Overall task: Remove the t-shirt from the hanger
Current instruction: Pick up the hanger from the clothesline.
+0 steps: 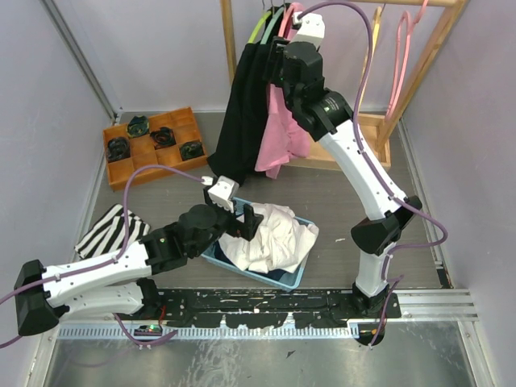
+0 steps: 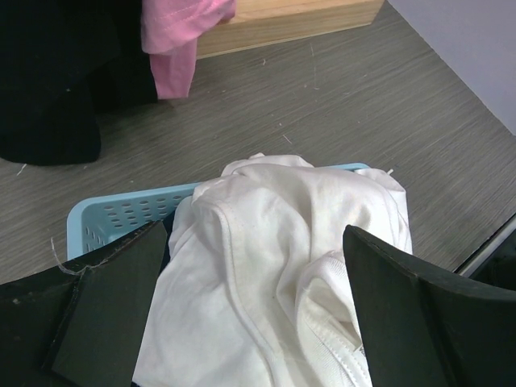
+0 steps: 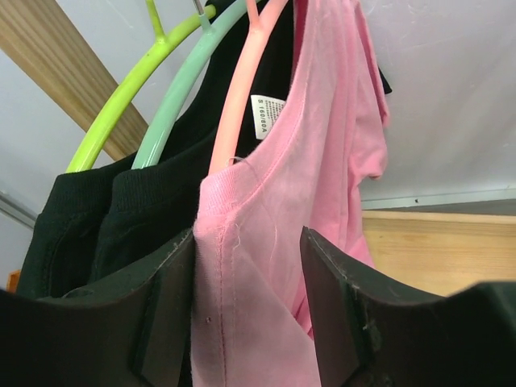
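Right wrist: pink t-shirt (image 3: 334, 129) shoulder sits between right hand (image 3: 247, 278) fingers.

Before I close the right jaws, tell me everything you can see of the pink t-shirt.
The pink t-shirt looks like soft knit cotton, with a ribbed neckline and stitched seams. It hangs on a salmon-pink hanger on the wooden rack, beside two black garments. Its shoulder sits between the right gripper's open jaws, and its lower part drapes loosely down toward the rack's base.

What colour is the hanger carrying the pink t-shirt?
Salmon pink; the hanger shows best in the right wrist view.
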`<state>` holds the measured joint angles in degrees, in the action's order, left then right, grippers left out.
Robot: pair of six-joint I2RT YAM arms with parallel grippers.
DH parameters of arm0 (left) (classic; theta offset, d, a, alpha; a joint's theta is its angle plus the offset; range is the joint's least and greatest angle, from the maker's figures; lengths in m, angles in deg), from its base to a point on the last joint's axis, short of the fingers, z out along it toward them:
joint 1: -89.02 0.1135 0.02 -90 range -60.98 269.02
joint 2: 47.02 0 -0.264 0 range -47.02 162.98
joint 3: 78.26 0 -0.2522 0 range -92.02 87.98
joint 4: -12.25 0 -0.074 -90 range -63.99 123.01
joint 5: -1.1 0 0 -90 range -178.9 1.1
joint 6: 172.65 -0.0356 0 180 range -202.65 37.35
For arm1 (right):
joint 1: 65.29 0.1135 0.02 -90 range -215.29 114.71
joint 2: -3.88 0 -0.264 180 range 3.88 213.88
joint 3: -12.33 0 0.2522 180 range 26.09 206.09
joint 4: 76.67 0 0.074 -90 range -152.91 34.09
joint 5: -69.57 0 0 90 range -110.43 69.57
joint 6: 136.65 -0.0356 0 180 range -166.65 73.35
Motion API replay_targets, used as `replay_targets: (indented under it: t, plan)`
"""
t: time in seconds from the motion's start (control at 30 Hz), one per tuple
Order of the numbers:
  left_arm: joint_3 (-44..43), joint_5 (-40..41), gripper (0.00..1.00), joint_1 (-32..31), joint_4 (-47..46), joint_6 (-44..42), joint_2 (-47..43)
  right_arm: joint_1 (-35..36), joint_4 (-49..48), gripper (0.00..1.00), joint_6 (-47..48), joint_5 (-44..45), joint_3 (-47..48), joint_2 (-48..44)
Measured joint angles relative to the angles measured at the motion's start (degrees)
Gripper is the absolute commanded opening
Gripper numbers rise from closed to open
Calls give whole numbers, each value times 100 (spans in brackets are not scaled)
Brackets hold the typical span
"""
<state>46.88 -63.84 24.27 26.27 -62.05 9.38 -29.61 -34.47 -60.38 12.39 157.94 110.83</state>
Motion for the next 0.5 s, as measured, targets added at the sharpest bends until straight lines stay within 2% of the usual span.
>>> replay_targets:
  t: [0.3,0.5]
  plan:
    - [-7,2,98,0,2,-22,13,-195,48,50,35,-138,87,2]
    - [-68,4,98,0,4,-85,50,-321,50,49,59,-227,103,4]
